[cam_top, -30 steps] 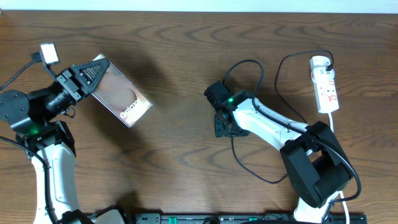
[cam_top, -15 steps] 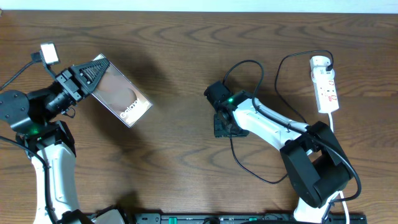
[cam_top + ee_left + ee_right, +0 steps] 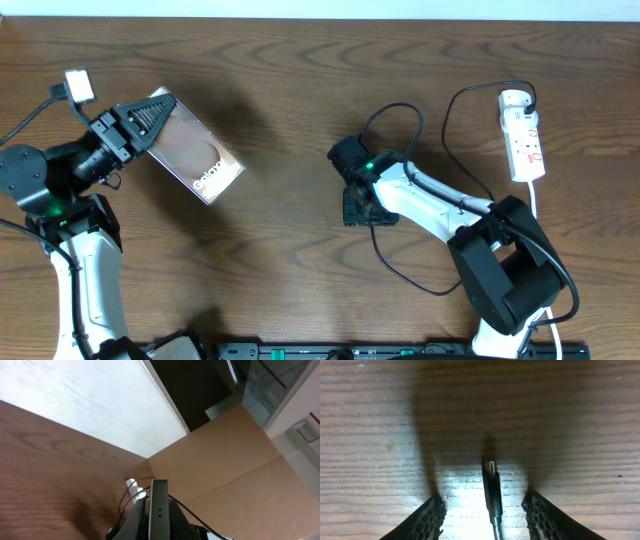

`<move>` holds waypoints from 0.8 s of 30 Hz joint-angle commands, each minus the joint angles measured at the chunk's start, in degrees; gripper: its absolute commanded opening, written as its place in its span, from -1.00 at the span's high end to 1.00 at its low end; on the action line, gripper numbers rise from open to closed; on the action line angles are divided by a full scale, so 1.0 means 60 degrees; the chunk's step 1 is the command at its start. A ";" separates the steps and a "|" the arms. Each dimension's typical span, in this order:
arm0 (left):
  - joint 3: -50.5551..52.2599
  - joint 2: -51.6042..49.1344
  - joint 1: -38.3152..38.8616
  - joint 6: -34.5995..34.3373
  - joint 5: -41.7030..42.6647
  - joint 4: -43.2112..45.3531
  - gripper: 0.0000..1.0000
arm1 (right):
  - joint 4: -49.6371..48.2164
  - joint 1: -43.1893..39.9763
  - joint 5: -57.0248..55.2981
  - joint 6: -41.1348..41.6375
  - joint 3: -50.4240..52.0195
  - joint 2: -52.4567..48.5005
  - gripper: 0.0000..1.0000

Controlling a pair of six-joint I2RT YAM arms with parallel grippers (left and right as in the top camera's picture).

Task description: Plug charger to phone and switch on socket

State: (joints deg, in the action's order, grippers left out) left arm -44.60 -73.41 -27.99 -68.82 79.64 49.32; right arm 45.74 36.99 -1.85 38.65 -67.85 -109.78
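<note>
The left claw (image 3: 140,122) is clamped on one end of the phone (image 3: 200,160). The right claw (image 3: 487,512) is apart, low over the table (image 3: 300,80), with the charger (image 3: 492,490) tip between its fingers (image 3: 431,517). The cable is light and bendy, maybe slippery, so pinch the hard tip.

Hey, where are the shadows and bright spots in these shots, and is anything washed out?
Right wrist: bright glare on the table around the charger plug, dark shadow beyond it. Overhead: even light, a soft shadow beside the phone. Left wrist: the pale panel upper left looks washed out.
</note>
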 commanded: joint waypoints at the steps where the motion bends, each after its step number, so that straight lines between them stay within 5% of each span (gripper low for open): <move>1: -0.0120 0.0073 -0.0036 -0.0044 0.0124 0.0087 0.85 | -0.0029 0.0047 0.0055 0.0197 0.0098 -0.0011 -0.06; 7: -0.0120 0.0073 -0.0036 -0.0047 0.0124 0.0087 0.85 | -0.0109 0.0047 0.0084 0.0193 0.0109 -0.0011 -0.02; 15: -0.0120 0.0073 -0.0040 -0.0047 0.0146 0.0084 0.86 | -0.0197 0.0047 0.0084 0.0193 0.0157 -0.0033 0.47; 24: -0.0120 0.0073 -0.0040 -0.0047 0.0153 0.0087 0.85 | -0.0200 0.0047 0.0200 0.0193 0.0160 -0.0164 0.55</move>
State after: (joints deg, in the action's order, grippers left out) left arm -44.60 -73.41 -27.99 -68.82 79.81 49.32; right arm 44.84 36.99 -1.69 39.51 -67.79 -109.78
